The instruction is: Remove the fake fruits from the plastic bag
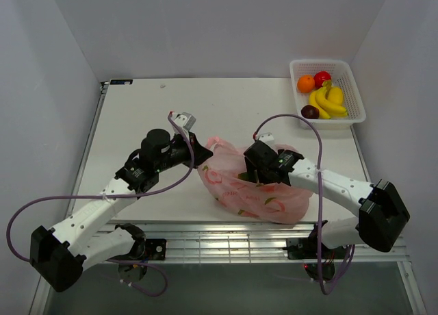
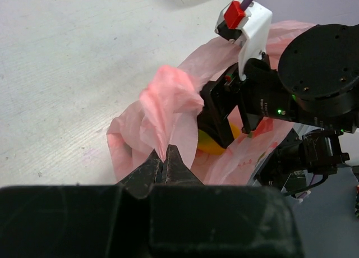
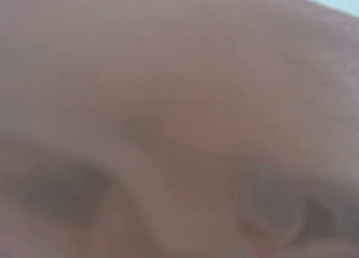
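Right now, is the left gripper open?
No: in the left wrist view the left gripper is pinched shut on a raised fold of the plastic bag.

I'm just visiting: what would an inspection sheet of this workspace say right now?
Surface: white table.
Job's things: pink bag mid-table, something yellow inside; fruits lie in the basket.
Clutter: white basket, far right corner.
Grippers: left gripper shut on bag's edge; right gripper inside the bag, jaws unclear.
Cables: purple cable looping from each arm.
Surroundings: plain white walls.
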Available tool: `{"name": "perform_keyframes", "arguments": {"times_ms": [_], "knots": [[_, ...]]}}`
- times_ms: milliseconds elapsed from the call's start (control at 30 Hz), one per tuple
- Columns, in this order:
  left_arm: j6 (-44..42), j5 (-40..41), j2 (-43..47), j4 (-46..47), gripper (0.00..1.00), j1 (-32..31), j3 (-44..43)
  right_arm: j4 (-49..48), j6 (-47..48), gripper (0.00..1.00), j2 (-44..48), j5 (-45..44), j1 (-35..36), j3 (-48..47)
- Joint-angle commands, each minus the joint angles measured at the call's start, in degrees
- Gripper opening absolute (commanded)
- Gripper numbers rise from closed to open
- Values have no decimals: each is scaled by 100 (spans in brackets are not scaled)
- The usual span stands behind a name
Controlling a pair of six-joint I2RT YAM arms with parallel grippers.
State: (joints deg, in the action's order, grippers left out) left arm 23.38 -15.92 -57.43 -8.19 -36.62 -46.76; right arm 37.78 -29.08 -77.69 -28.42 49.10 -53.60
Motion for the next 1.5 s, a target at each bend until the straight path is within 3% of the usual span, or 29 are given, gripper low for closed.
{"name": "perform_keyframes", "arguments": {"times_ms": [0,167,333,667,800,833,933,1067,1300,1467], "knots": [[-43,-7,30,-201,0,-38,-271,660,-274,90,237,54,12,113],[-140,98,-119,-289,0,-38,-456,1231,-317,90,167,460,12,131],[-149,142,-154,-236,0,-38,-483,1118,-352,90,175,1111,-15,842],[-193,133,-155,-218,0,-38,-553,-209,51,90,61,1410,-217,1528],[-176,203,-93,-219,0,-38,-562,-315,201,99,140,1690,-322,1704],[-167,230,-76,-210,0,-38,-553,-298,236,81,227,1717,-340,1695],[-167,283,-14,-219,0,-29,-544,-192,419,60,534,1717,-357,1459],[-167,335,-14,-105,0,-38,-571,-218,1026,41,930,1840,-357,765],[-105,836,30,615,0,-38,-606,-631,2142,28,1151,2954,-357,-921],[-114,1135,74,1380,0,-38,-632,-1289,2617,28,1221,3562,-401,-1529]]}}
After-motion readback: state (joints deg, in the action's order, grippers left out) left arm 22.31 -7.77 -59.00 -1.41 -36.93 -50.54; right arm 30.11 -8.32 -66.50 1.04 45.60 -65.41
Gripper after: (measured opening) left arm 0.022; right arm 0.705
